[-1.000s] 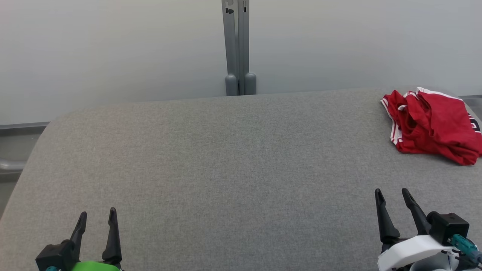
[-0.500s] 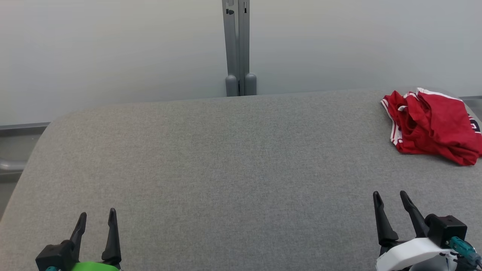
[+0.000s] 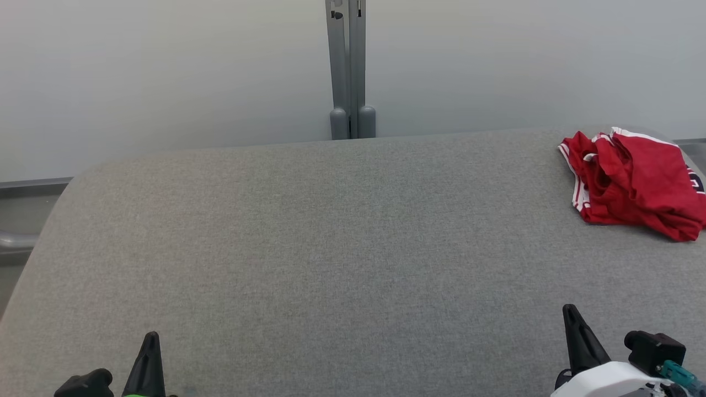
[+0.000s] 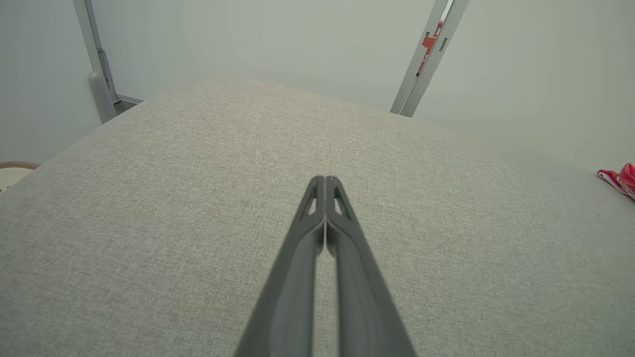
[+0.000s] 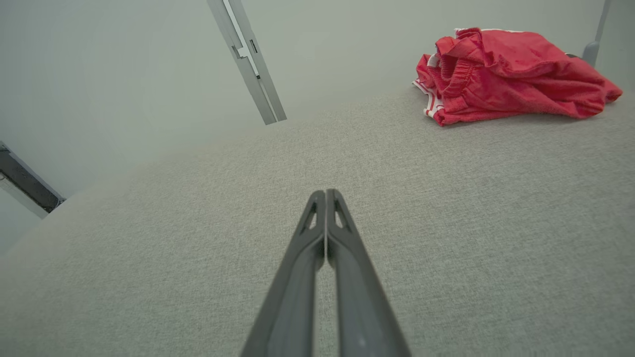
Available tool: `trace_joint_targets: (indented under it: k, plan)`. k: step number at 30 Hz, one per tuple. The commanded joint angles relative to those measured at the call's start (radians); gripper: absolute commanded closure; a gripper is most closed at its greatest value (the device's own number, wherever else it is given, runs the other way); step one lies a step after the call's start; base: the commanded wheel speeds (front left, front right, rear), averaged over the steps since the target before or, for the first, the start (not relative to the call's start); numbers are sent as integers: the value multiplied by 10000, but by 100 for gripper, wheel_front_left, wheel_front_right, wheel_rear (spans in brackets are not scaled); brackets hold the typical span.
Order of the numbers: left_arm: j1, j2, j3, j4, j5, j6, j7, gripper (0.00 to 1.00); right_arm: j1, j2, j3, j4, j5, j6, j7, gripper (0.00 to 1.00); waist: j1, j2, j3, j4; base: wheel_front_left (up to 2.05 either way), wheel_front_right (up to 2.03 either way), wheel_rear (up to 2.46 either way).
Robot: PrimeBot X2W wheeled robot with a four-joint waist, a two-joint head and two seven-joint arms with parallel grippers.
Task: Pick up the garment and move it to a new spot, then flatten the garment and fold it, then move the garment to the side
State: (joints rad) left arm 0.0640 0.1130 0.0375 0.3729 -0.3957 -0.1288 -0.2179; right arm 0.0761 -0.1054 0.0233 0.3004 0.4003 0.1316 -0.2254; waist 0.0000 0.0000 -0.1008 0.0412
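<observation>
At lower left of the head view, the left gripper (image 3: pixel 150 337) hovers over the near edge of a grey fabric-covered table (image 3: pixel 331 248), clenched on nothing; its own wrist camera shows the two dark fingers (image 4: pixel 347 258) pressed together along their length, tips meeting above bare cloth; behind the table's far edge, near the centre, a grey upright post (image 3: pixel 347 66) stands against a pale wall (image 3: pixel 165 71); at lower right the right gripper (image 3: pixel 568 310) sits likewise clenched and empty, its tips closed to a single point in its wrist view (image 5: pixel 326 193), well apart from the garment; that garment, a pair of red shorts (image 3: pixel 634 184) with white side stripes, lies crumpled at the table's far right corner, cut by the frame edge; the heap is longer across than deep, its long axis slanting from far left to near right; the bunched, white-striped end with the gathered waistband (image 5: pixel 459 74) faces the table's middle, while the flatter end tapers to the right.
</observation>
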Motion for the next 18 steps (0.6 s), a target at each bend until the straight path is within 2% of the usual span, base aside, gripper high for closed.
trace_joint_targets:
  k: [1, 18]
  plan:
    - [-308, 34, 91, -209, -460, -2, 85, 100, -308, -27, -86, -181, 440, -1, 99, 100, 0, 0, 13, -6, 0, 0, 0]
    - [-638, -114, 221, -493, -3109, -7, 789, 100, -666, 99, -368, -299, 3084, -3, 833, 100, 0, 0, 162, -65, 0, 0, 0]
